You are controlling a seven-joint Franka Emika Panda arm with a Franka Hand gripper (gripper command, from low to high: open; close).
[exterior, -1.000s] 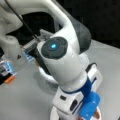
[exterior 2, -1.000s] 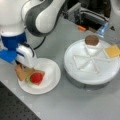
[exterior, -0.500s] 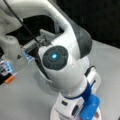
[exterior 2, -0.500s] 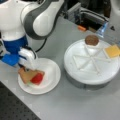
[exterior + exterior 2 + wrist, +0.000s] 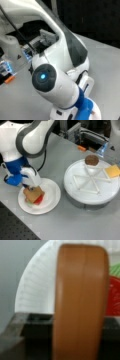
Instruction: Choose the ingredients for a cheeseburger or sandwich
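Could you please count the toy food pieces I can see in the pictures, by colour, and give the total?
Brown flat toast square, under the end effector, over the small white round plate: 1
Red tomato disc: 1
Green lettuce piece: 1
Dark brown round patty: 1
Yellow cheese square: 1
Total: 5

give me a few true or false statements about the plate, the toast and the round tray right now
1. The gripper is over the white plate, at a brown toast square. True.
2. The toast lies above a red tomato piece on the plate. True.
3. The yellow cheese square is on the plate. False: it rests on the round tray, at a front view's right.
4. The brown patty sits on the round tray. True.
5. The round tray stands at a front view's left of the plate. False: it stands to the plate's right.
6. The wrist view shows a blue cup. False: it shows toast, the plate, red and green pieces.
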